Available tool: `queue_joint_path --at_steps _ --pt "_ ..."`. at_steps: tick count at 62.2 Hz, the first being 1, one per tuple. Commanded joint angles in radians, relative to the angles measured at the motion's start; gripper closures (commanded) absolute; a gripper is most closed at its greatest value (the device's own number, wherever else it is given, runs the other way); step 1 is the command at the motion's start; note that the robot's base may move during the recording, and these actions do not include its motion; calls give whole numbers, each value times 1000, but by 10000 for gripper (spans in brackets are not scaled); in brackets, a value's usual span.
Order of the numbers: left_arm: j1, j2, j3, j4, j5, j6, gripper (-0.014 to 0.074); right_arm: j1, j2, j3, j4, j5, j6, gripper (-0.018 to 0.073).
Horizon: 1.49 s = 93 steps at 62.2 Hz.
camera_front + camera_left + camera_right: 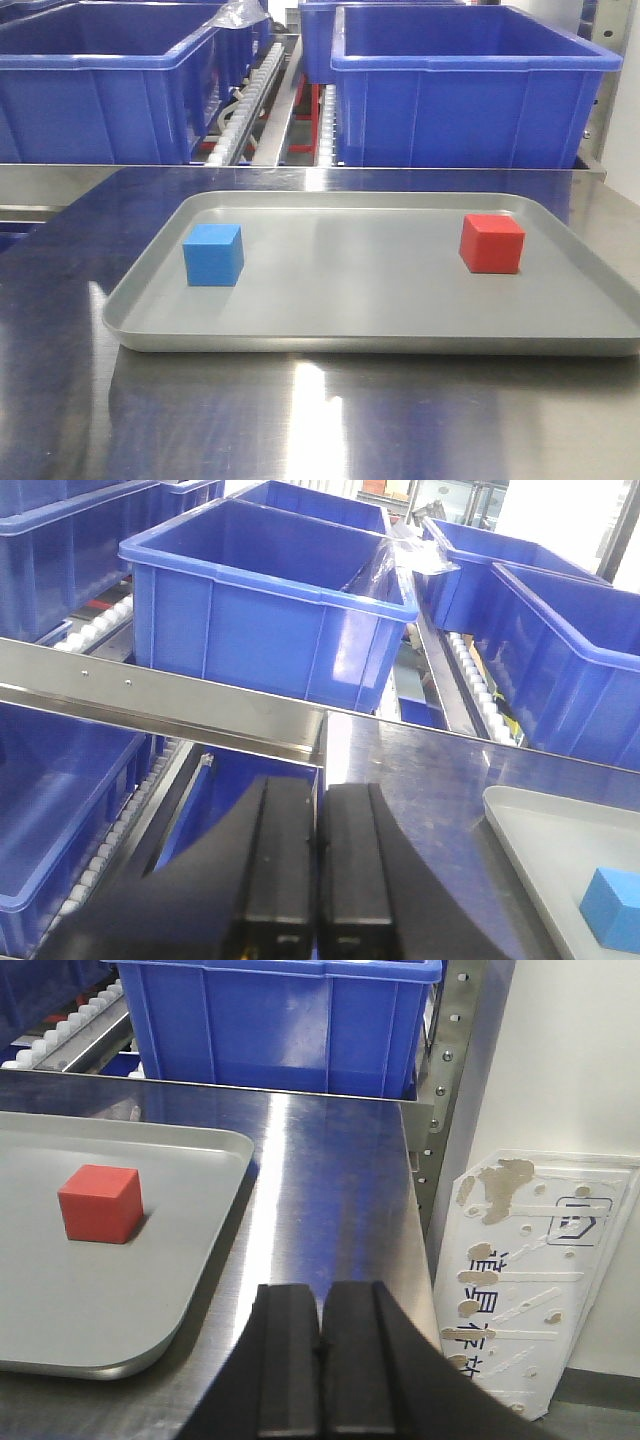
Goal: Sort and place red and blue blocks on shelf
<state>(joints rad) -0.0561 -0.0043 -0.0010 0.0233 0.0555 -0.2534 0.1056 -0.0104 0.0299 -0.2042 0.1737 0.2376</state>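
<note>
In the front view the blue block sits at the left of a shallow grey tray and the red block at its right. Behind the table the shelf shows white roller tracks. In the left wrist view my left gripper is shut and empty over the table's left edge, with the blue block far to its right and the shelf's steel rail ahead. My right gripper is shut and empty over bare table, right of the tray and the red block.
Large blue tubs stand on the shelf behind the steel table. A lower blue tub lies left of the table. A stained white board leans beyond the table's right edge, beside a perforated shelf post.
</note>
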Motion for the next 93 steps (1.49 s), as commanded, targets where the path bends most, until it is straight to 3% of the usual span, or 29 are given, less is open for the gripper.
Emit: queue_joint_path --at_steps 1,63,93 --pt "-2 -19 34 -4 -85 -6 461 -6 -19 -22 -15 -85 -6 490" --pt "-2 -19 34 -4 -85 -6 461 -6 -19 -22 -26 -89 -7 490" --pt "-2 -19 34 -4 -85 -6 461 -6 -9 -22 -26 -253 -7 490"
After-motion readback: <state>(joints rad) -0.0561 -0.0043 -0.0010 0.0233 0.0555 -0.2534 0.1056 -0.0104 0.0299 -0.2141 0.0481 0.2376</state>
